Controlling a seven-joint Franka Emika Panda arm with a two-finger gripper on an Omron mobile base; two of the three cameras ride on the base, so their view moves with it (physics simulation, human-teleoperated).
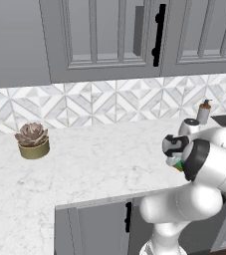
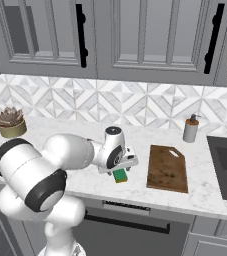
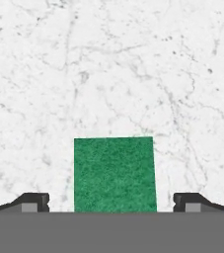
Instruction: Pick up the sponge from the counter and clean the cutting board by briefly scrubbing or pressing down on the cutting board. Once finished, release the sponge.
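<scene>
The sponge (image 3: pixel 114 174), green on top, lies flat on the white marble counter (image 3: pixel 108 64). My gripper (image 3: pixel 111 203) hangs straight above it, open, one fingertip on each side of the sponge with a gap to both. From the right base view the sponge (image 2: pixel 120 175) shows a yellow edge and sits under my gripper (image 2: pixel 121 166), near the counter's front edge. The dark brown cutting board (image 2: pixel 168 168) lies a short way to the right of it. In the left base view the sponge (image 1: pixel 177 166) is mostly hidden behind my arm.
A soap dispenser (image 2: pixel 190 129) stands behind the board by the backsplash. A dark sink (image 2: pixel 226 167) is at the far right. A potted succulent (image 1: pixel 33 140) sits far left on the counter. Grey wall cabinets hang above.
</scene>
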